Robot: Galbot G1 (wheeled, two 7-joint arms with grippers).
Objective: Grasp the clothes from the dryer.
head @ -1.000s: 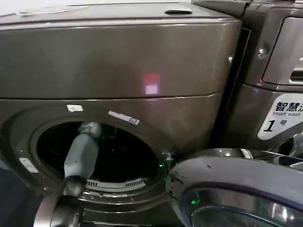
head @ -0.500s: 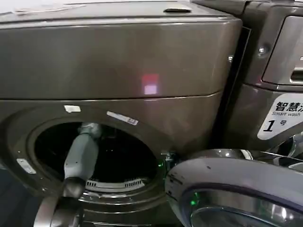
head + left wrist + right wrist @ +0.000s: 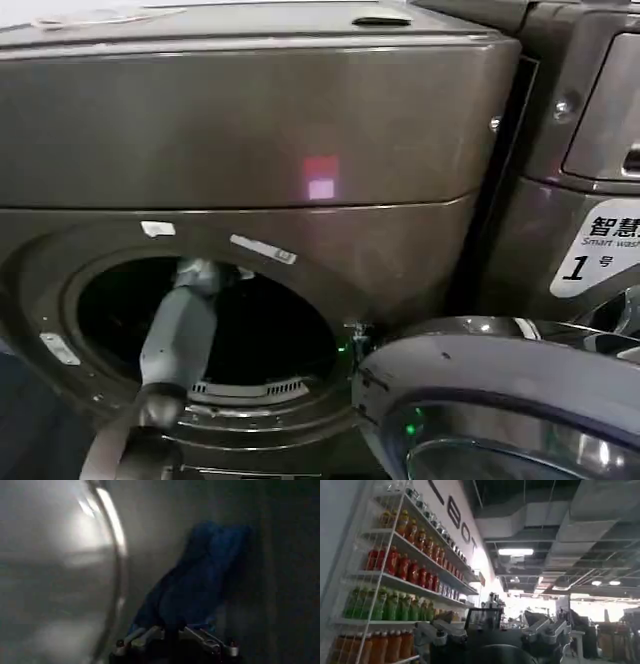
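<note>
- Head view: my left arm reaches through the porthole of the dryer, its door swung open.
- Left wrist view: my left claw has its fingers drawn together on the clothes on the drum wall.
- Right wrist view: my right claw idles apart, facing shelves of bottles.

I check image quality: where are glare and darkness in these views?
Head view: a pink-white glare spot on the bronze-brown metallic dryer, its drum dark. Left wrist view: dim and blurred, the dark navy-blue fabric bundle faintly lit. Right wrist view: bright ceiling lamp.
</note>
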